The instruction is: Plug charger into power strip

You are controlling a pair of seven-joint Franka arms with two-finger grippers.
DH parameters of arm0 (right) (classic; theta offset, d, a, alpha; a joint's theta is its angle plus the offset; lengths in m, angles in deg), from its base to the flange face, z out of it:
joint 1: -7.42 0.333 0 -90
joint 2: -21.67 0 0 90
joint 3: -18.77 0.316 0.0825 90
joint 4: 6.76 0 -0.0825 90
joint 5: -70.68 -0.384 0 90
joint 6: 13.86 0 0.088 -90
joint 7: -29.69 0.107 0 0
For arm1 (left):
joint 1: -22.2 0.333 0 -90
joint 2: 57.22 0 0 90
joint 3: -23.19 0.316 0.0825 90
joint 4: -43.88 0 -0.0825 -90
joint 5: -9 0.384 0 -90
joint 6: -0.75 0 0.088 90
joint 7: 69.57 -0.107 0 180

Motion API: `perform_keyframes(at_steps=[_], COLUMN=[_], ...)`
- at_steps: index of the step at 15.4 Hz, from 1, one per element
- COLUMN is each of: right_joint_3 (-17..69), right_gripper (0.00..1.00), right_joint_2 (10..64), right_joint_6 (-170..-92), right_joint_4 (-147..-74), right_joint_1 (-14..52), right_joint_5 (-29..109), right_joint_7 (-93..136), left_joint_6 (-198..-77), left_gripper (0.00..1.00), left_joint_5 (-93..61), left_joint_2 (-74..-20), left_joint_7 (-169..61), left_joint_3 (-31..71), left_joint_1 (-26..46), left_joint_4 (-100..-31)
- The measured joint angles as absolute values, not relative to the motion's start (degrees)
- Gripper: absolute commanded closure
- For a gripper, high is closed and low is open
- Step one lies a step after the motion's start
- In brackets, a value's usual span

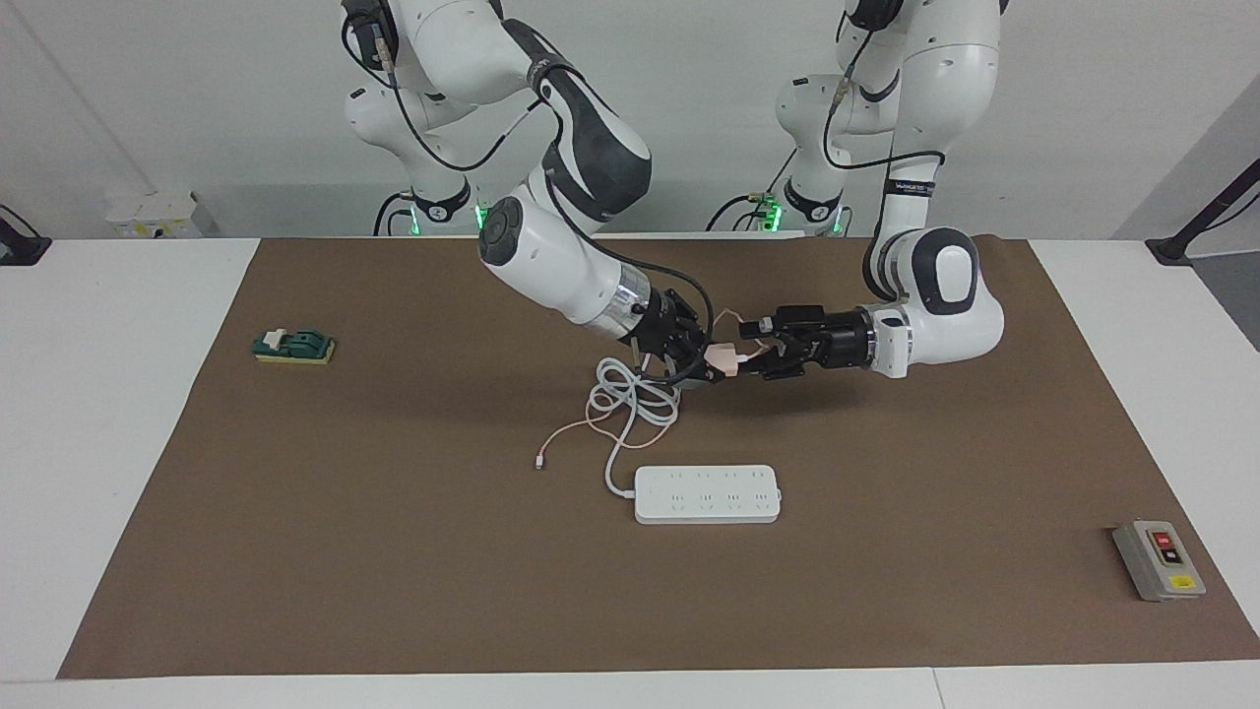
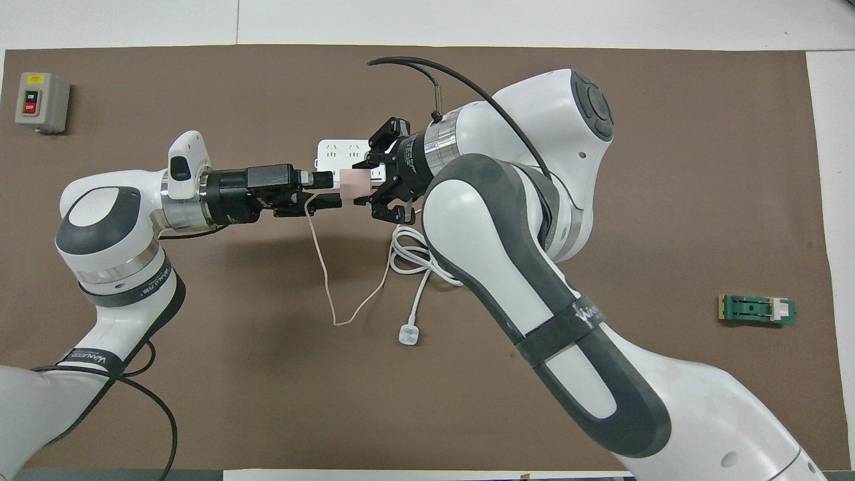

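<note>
Glossy white plastic power strip (image 1: 707, 493) on matt brown mat (image 1: 394, 551).

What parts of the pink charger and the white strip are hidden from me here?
- Charger prongs: both views, hidden by the tool fingers around the cube.
- Which tool holds it: left tool and right tool meet at the cube, the right one gripping it, the left one's grip too small to read.
- Power strip: overhead view, mostly covered by the right arm and both tools.
- Strip's cord coil: overhead view, partly under the right arm.

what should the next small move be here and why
Probably finish the handover: both tools meet at the charger in mid-air, the right tool and the left tool from either end. The left should be closed on it before the right lets go, so the left can carry it to the power strip lying unplugged.
</note>
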State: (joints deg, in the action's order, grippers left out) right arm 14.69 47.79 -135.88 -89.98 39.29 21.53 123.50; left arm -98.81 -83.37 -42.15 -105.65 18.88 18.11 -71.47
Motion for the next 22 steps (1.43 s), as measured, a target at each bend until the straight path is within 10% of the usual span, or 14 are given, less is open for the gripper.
perform_keyframes(at_steps=[22], right_joint_3=[14.7], right_gripper=[1.0], right_joint_2=[48.1], right_joint_6=[-135.9], right_joint_4=[-89.9], right_joint_1=[39.3], right_joint_5=[21.5], right_joint_7=[123.5], left_joint_6=[-102.2], left_gripper=[0.14], left_joint_5=[-86.9], left_joint_2=[-40.9], left_joint_7=[-107.6], left_joint_3=[18.7], left_joint_1=[15.9], left_joint_4=[-71.1])
